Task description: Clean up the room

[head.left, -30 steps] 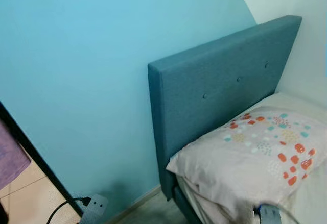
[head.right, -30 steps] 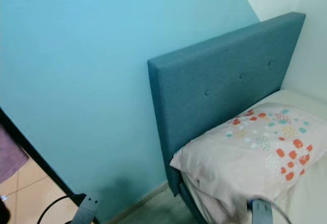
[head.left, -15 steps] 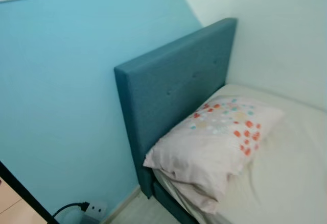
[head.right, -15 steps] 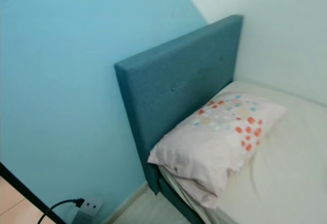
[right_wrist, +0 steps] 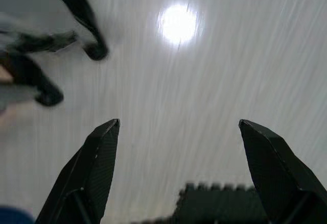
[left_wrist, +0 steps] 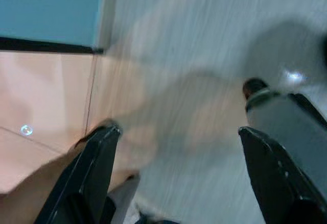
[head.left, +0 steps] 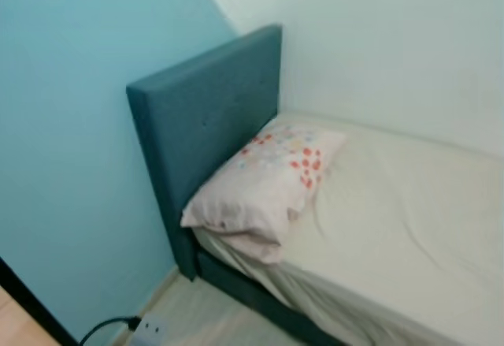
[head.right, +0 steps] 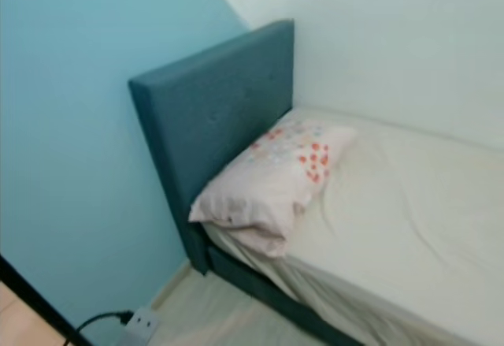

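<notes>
One pillow (head.left: 264, 184), pale with orange and teal spots at one end, lay at the head of the bed (head.left: 394, 228), its far edge against the blue upholstered headboard (head.left: 201, 125). We saw a cream sheet (head.left: 409, 212), lightly creased, covering the mattress, which ran along the white wall (head.left: 378, 39); the headboard stood against the blue wall (head.left: 63, 149). In front of that wall, a black cable (head.right: 94, 324) met a grey part of our own arm. We observed the left gripper (left_wrist: 176, 132) hanging over pale and tan floor (left_wrist: 168, 55), its fingers (left_wrist: 97, 157) spread wide, holding nothing. The right gripper (right_wrist: 179, 127) likewise hung with fingers (right_wrist: 99, 157) wide apart and empty, above blurred, glossy floor.
</notes>
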You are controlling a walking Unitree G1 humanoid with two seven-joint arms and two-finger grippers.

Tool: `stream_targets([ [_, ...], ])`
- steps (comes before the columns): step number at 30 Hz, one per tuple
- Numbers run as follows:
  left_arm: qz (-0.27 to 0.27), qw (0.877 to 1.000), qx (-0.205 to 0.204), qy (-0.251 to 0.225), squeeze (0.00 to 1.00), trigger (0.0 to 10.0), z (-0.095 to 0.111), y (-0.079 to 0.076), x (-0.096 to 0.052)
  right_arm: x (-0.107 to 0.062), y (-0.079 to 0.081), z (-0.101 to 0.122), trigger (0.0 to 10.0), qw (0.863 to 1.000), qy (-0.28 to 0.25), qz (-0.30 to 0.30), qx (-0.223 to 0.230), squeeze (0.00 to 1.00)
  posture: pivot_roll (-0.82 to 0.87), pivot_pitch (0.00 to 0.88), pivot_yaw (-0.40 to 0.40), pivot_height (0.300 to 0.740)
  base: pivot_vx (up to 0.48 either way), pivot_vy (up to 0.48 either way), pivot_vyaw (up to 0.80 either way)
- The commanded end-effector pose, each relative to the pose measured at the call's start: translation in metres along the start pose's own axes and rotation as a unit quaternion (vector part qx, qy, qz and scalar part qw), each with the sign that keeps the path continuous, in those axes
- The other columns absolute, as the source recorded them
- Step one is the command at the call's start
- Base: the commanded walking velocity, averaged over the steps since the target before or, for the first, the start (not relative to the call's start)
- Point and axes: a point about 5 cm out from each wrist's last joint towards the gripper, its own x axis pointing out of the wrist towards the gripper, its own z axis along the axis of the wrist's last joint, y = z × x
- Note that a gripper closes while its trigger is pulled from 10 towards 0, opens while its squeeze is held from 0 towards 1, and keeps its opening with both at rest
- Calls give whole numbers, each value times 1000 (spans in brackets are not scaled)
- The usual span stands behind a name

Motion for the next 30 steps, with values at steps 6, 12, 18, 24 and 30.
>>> stream_targets([
  [6, -17, 1000, 0, -6, 0, 10000, 2, 0, 0, 0, 6, 19, 10000, 999, -34, -3, -6, 0, -87, 0, 51, 726, 0, 0, -402],
  [12, -18, 1000, -3, -2, 0, 10000, 0, 0, 0, 0, 1, 21, 10000, 999, -41, -2, 8, 0, -89, 0, 54, 726, 0, -472, 0],
  [18, -20, 1000, -6, 1, 0, 10000, -3, 0, 0, -1, -11, 23, 10000, 998, -54, -7, 13, 0, -87, 0, 53, 726, 0, -480, 0],
  [24, -22, 1000, -7, 6, 0, 10000, -7, 0, -1, -2, -14, 30, 10000, 997, -76, -10, 11, 0, -87, 0, 53, 726, 0, -480, 0],
  [30, -24, 1000, -6, 8, 0, 10000, -8, 0, -1, -3, -13, 39, 10000, 995, -95, -7, 6, 0, -88, 0, 55, 726, 0, -480, 0],
])
